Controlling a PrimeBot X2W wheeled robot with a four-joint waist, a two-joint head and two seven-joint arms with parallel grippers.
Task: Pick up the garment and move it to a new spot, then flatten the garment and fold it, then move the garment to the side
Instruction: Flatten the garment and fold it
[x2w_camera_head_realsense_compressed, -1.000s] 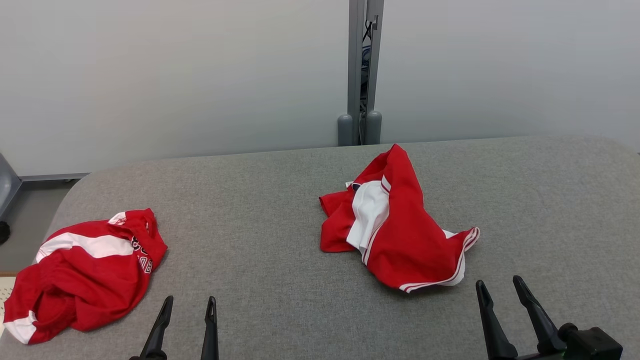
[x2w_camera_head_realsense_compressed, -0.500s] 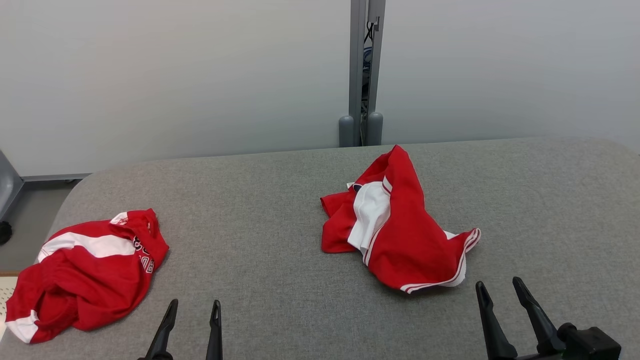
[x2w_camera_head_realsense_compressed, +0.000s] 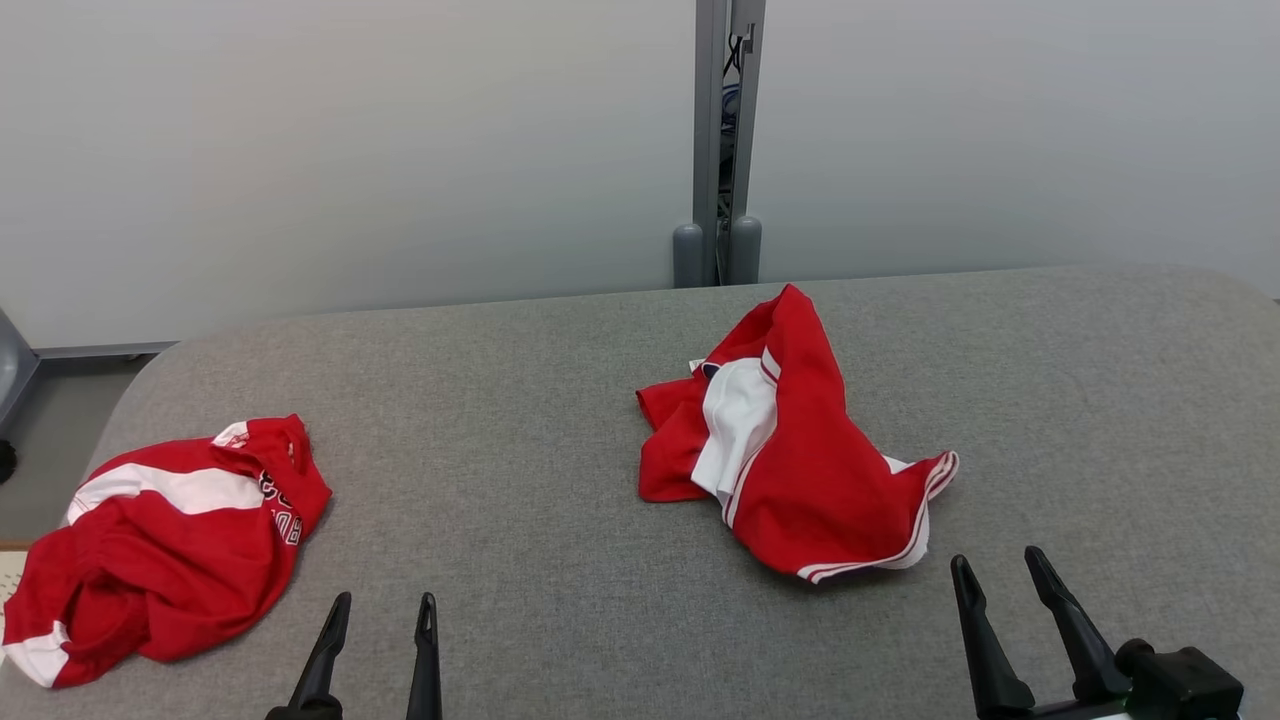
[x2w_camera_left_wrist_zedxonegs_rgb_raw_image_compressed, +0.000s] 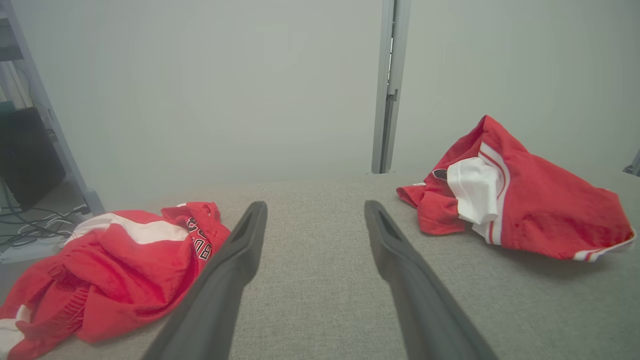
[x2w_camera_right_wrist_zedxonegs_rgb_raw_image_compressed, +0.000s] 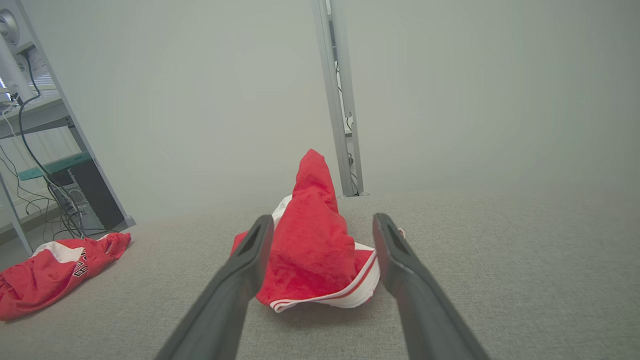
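With our left gripper (x2w_camera_head_realsense_compressed: 385, 598) and right gripper (x2w_camera_head_realsense_compressed: 995, 557) both spread, we judge the crumpled red-and-white cloth garment (x2w_camera_head_realsense_compressed: 800, 460), centred on the grey fabric table (x2w_camera_head_realsense_compressed: 520, 400), soft and light, best pinched at its striped hem (x2w_camera_head_realsense_compressed: 870, 562).

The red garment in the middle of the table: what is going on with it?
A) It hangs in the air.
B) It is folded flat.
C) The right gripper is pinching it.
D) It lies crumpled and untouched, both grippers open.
D: the middle red garment lies crumpled on the grey table, with the right gripper and left gripper open and short of it.
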